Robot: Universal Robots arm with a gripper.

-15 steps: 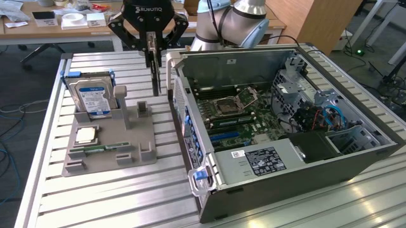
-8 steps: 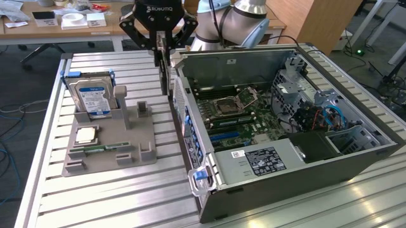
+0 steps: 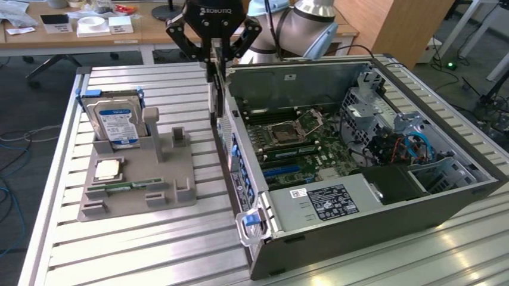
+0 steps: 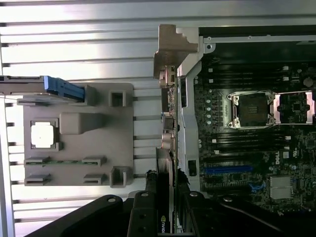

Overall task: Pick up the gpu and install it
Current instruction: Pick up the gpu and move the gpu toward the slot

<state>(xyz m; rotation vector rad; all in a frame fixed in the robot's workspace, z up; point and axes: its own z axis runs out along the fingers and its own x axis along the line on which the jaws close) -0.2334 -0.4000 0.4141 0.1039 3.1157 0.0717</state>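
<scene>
Gpu [image 3: 213, 89]: grasped at one end by the clenched pincer [image 3: 214, 55], hung edge-on just outside the open computer case [image 3: 358, 238], alongside its wall on the exterior view's left. Step judged in hand: transfer to the case; pick-up done, installation not yet done. Next move judged to call for clearing that wall and squaring the card's edge to the blue slot [image 4: 222, 169] inside the case. Appeared as a thin dark card, with a silvery stepped bracket [image 4: 173, 47] at the end farthest from the pincer.
</scene>
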